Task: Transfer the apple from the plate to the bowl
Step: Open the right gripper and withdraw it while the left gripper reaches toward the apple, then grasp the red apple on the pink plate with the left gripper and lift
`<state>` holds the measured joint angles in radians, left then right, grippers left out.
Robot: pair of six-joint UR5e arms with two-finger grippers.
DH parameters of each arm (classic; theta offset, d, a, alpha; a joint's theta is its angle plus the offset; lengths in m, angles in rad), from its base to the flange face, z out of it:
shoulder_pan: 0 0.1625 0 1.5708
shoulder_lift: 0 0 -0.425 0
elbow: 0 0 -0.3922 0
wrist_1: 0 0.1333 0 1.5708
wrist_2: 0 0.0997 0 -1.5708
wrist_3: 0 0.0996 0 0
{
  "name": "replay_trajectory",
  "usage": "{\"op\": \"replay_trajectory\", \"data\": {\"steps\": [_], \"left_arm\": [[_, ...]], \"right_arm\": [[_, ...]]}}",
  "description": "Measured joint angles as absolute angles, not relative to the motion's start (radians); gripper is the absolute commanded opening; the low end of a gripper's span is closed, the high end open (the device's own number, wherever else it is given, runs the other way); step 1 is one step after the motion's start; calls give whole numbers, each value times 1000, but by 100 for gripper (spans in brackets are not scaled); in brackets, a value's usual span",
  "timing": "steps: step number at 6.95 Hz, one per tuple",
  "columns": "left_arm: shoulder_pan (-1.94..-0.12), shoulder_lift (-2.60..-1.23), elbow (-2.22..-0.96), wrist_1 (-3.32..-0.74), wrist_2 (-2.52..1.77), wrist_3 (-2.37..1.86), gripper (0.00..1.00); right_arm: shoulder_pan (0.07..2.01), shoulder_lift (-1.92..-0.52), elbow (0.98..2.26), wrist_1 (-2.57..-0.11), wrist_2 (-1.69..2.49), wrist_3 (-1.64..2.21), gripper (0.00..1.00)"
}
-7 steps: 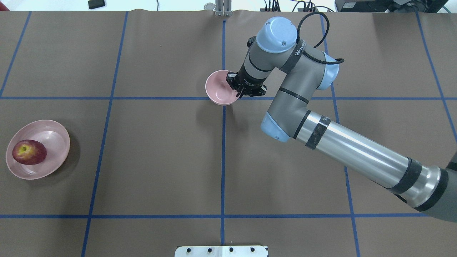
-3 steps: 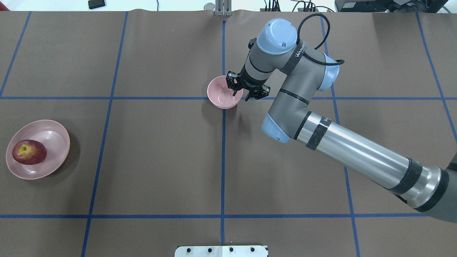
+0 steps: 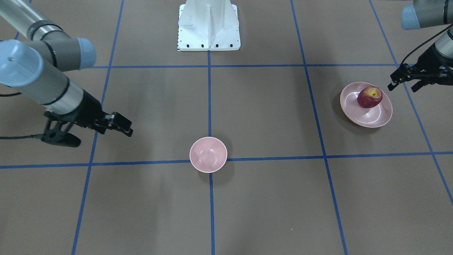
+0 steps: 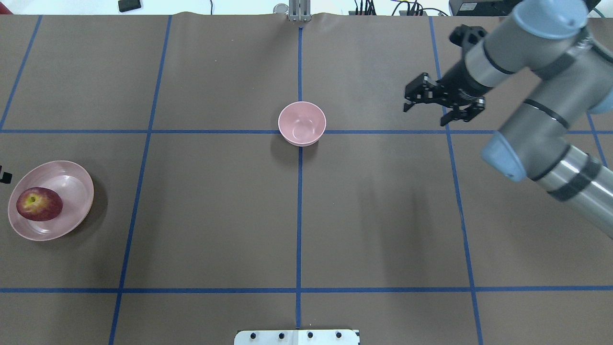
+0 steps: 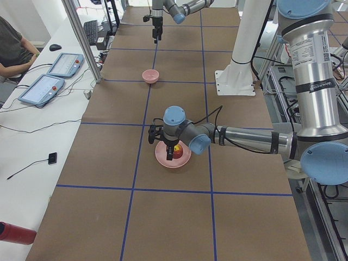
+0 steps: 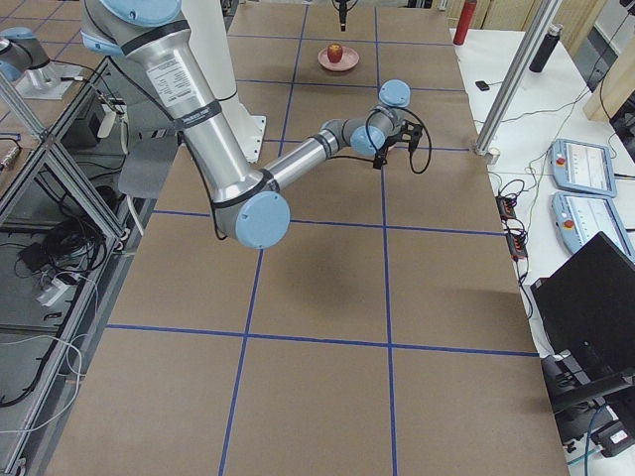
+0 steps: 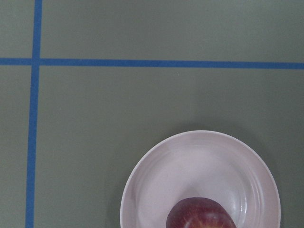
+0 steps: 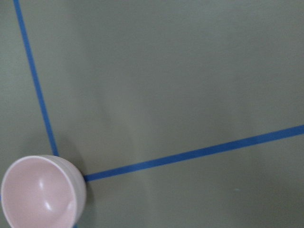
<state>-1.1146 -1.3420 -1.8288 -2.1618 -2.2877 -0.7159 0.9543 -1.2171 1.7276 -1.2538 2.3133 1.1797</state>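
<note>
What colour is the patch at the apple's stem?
Yellow-green; the apple shows best in the overhead exterior view.

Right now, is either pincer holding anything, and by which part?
Nothing is held. The left pincer and right pincer are open; the apple lies on the plate.

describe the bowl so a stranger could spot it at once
On the brown table, find the blue tape lines crossing near its middle; the bowl sits there. It is small, deep, pink and empty, unlike the wider shallow plate holding the apple.
</note>
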Motion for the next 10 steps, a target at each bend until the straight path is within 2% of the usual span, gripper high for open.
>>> {"op": "replay_trajectory", "data": {"steps": [1, 3, 10], "left_arm": [[-1058, -1339, -1829, -2196, -2255, -752, 97], [-970, -1338, -1829, -2221, -2163, -784, 97], [-913, -1352, -1816, -2219, -2060, -790, 98]], "right_arm": [[978, -1319, 1798, -1254, 2319, 1109, 100], [990, -1385, 1832, -1255, 2315, 1071, 100], [979, -1397, 1812, -1255, 2312, 1065, 100]]}}
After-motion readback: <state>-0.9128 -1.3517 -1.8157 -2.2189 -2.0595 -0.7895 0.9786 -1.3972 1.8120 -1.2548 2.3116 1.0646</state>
